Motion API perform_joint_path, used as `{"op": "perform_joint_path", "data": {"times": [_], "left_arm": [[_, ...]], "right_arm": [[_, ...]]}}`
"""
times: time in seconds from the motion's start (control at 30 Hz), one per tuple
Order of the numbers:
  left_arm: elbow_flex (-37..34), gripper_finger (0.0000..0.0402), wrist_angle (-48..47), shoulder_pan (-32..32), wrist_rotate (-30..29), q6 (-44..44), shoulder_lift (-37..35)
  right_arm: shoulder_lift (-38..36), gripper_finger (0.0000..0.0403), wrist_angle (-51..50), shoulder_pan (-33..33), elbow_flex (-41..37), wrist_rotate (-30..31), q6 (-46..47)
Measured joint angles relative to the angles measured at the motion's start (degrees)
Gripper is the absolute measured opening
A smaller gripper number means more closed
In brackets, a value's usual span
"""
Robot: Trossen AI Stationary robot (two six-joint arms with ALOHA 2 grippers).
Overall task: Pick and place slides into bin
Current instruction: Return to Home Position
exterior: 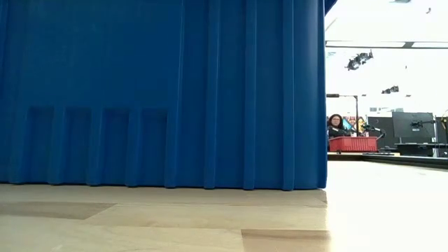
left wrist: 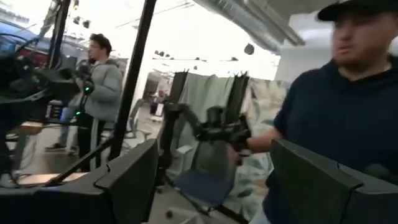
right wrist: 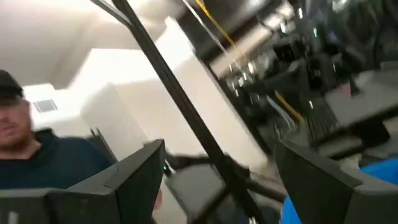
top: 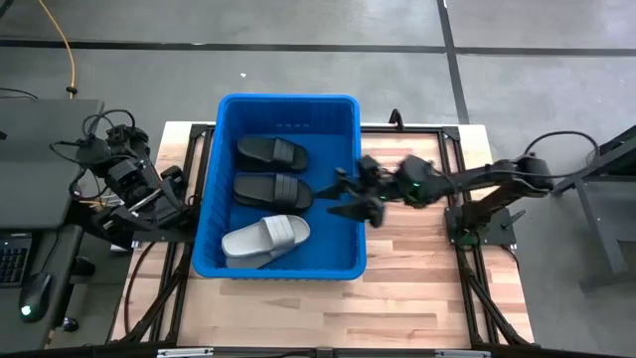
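Observation:
The blue bin (top: 288, 99) stands on the wooden table and fills most of the low view (exterior: 161, 91). Inside it lie two black slides (top: 271, 152) (top: 272, 189) and one light grey slide (top: 265, 239), side by side on the bin's floor. My right gripper (top: 340, 199) is open and empty over the bin's right rim; its two fingers stand apart in the right wrist view (right wrist: 217, 180). My left gripper (left wrist: 211, 186) is open and empty. Its arm is folded at the table's left edge, beside the bin's left wall (top: 174, 194).
Bare wooden table (top: 417, 278) lies to the right of the bin and in front of it. A person (left wrist: 348, 112) stands close beyond the table, and another (left wrist: 99, 93) farther off. A seated person (exterior: 336, 126) and a red crate (exterior: 353, 143) show in the room behind.

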Motion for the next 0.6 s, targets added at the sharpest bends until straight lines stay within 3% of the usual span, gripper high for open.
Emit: {"op": "perform_joint_path", "data": {"times": [0.27,0.4,0.6], "left_arm": [[-6.9,0.0298,0.8,0.0,2.6,-1.5,-9.1],[-12.1,0.0298,5.9,0.0,1.6,-1.9,-13.5],[-12.4,0.0298,6.1,0.0,-0.4,-1.7,-13.3]], "right_arm": [[-12.1,0.0291,19.5,3.7,-18.6,0.8,-7.1],[-17.5,0.0291,21.2,5.7,-23.9,4.5,-10.6],[-22.0,0.0291,20.0,6.7,-26.7,7.7,-8.7]]}}
